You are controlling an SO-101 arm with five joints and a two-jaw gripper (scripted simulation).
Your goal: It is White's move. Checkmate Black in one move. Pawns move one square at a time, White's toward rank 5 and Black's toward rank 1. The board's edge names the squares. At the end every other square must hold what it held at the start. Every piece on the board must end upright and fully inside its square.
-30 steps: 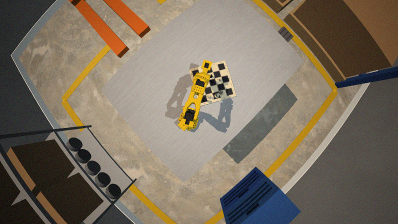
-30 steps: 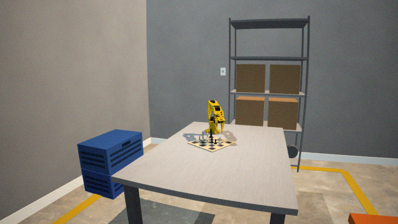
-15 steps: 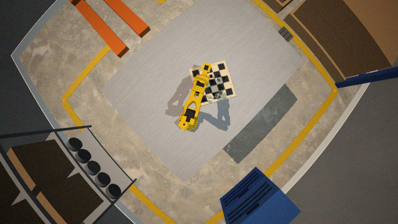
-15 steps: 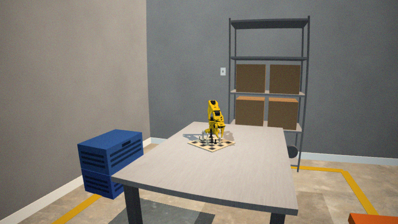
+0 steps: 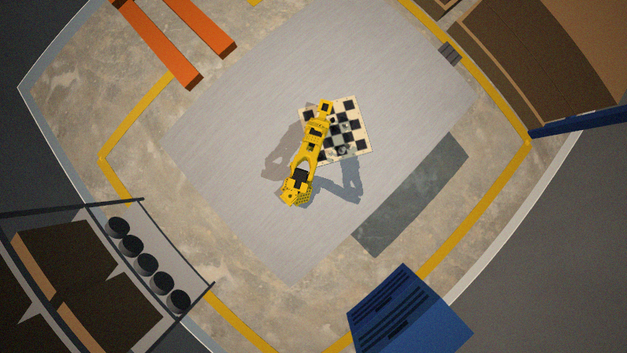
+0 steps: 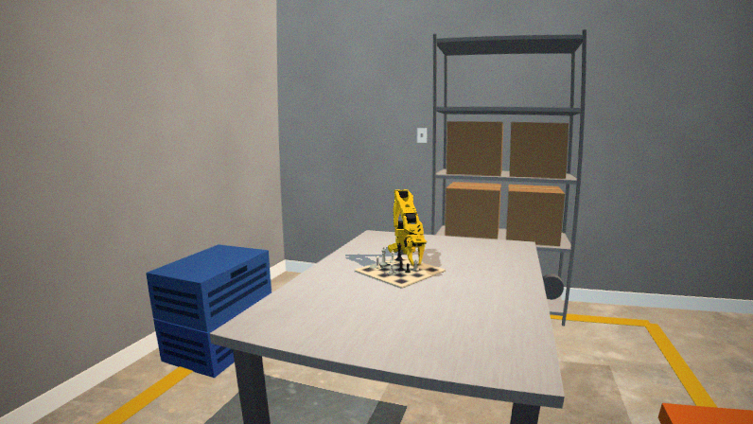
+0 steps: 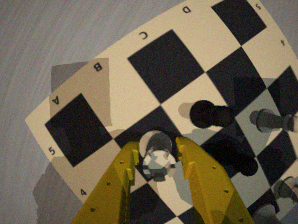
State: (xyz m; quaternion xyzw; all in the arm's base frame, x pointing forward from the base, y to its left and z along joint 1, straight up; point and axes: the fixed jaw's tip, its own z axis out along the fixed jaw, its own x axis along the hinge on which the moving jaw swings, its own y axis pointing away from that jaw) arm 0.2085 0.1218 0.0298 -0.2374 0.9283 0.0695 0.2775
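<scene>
The small chessboard (image 5: 339, 129) lies on the grey table, and it also shows in the exterior view (image 6: 400, 273). In the wrist view a white piece (image 7: 158, 157) stands near the board's A-B corner, around B4. My yellow gripper (image 7: 157, 163) is low over the board, one finger on each side of this piece, close to it. The fingers are narrowly apart and I see no squeeze on it. A black piece (image 7: 212, 113) stands one square to its right. More pieces (image 7: 269, 120) stand further right. My arm (image 5: 309, 144) hides the board's left part from above.
The arm's base (image 5: 294, 191) sits on the table beside the board. A blue cabinet (image 6: 209, 308) stands left of the table. A metal shelf with brown boxes (image 6: 505, 179) stands behind it.
</scene>
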